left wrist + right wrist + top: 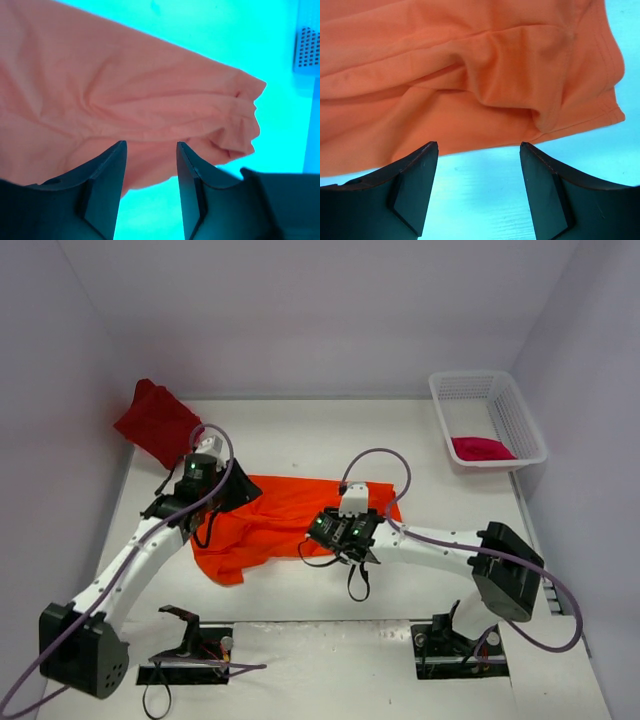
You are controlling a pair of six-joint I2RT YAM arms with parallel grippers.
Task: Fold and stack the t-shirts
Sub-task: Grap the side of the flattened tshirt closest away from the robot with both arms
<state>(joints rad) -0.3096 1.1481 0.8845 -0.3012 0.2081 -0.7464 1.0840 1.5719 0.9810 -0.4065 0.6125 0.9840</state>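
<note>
The bright orange t-shirt (280, 522) lies rumpled and partly spread in the middle of the table. My left gripper (246, 494) hovers at its left back edge, open and empty; in the left wrist view the gripper (151, 145) points at the wrinkled cloth (125, 100). My right gripper (320, 534) is over the shirt's right front part, also open, and the right wrist view shows the gripper (479, 145) just short of the hem (470, 75), bare table between the jaws. A dark red t-shirt (155, 422) is bunched at the back left. A crimson-pink one (482, 448) lies in the basket.
A white mesh basket (515, 410) stands at the back right, its corner visible in the left wrist view as the basket (306, 47). White walls close in the table on three sides. Purple cables loop over both arms.
</note>
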